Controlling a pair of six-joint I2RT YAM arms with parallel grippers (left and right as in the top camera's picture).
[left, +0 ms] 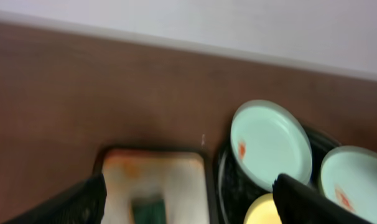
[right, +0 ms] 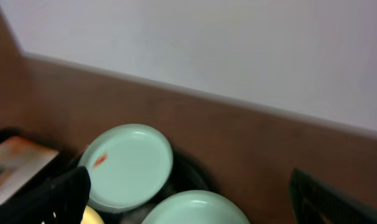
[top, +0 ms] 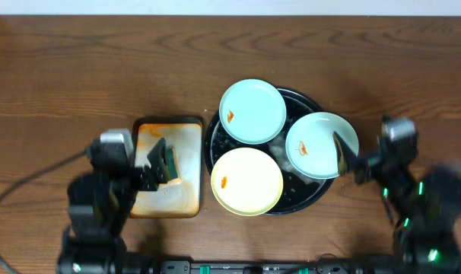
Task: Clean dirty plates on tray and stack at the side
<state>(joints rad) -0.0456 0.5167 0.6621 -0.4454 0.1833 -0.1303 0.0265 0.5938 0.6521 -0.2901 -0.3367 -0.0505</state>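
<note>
Left gripper (top: 160, 161) gapes wide, empty, over a rectangular small tray (top: 170, 199) of orange-stained white; right gripper (top: 351, 161), even wider and empty, overhangs the right mint plate (top: 316, 144). That, a far mint plate (top: 252, 111) and near yellow plate (top: 246, 181), smooth, orange-smeared, crowd the foamy round black tray (top: 300, 100). Wrist views show most of a pale wall (right: 207, 43).

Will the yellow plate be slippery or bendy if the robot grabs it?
Probably slippery: the yellow plate looks smooth and glossy, and it sits in the foamy wet tray. Likely stiff, not bendy, since its edge keeps an even round shape.
</note>
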